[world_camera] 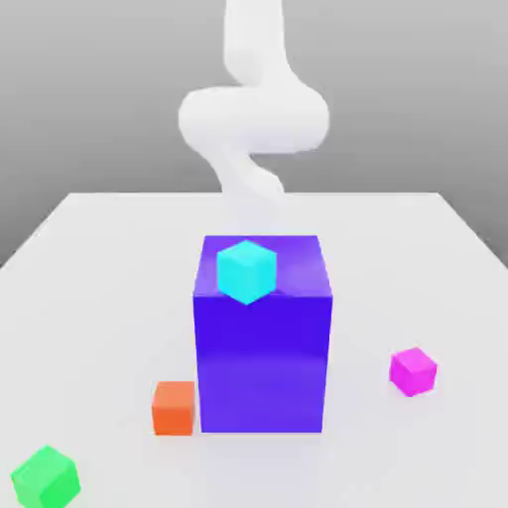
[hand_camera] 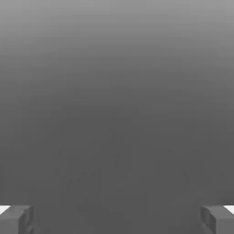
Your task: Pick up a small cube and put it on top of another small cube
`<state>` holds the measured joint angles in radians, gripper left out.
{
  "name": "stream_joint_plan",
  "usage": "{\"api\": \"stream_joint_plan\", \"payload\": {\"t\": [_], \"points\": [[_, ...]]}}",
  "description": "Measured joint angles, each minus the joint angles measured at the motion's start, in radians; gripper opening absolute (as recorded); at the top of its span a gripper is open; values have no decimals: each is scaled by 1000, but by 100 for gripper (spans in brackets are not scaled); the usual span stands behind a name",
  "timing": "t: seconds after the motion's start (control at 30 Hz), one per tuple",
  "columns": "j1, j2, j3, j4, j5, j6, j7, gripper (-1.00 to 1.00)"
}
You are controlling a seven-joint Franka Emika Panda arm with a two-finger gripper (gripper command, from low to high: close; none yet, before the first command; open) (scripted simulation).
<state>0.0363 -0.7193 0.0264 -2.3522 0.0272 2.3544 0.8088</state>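
Small pink cube (world_camera: pixel 413 372) resting on a pale table (world_camera: pixel 94 327) toward the exterior view's right, apart from a big blue block (world_camera: pixel 262 362), cyan cube (world_camera: pixel 247 272) at its top, white arm (world_camera: pixel 254 119) behind, fingers (hand_camera: pixel 23 220) spread wide open in the hand view

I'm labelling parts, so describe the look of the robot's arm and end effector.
The arm is smooth, glossy white, with rounded, bulging joints and no cables or markings visible. The end effector has two blocky dark grey fingers.
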Motion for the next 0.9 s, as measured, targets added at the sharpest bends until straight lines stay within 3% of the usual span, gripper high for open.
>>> {"api": "stream_joint_plan", "payload": {"t": [0.4, 0.53, 0.63, 0.73, 0.9], "points": [[187, 445, 209, -275, 86, 297, 92, 0], [234, 592, 287, -364, 56, 395, 164, 0], [280, 705, 324, -432, -24, 468, 258, 0], [334, 820, 276, -449, -157, 547, 370, 0], [494, 1000, 82, -414, -314, 687, 492, 0]]}}
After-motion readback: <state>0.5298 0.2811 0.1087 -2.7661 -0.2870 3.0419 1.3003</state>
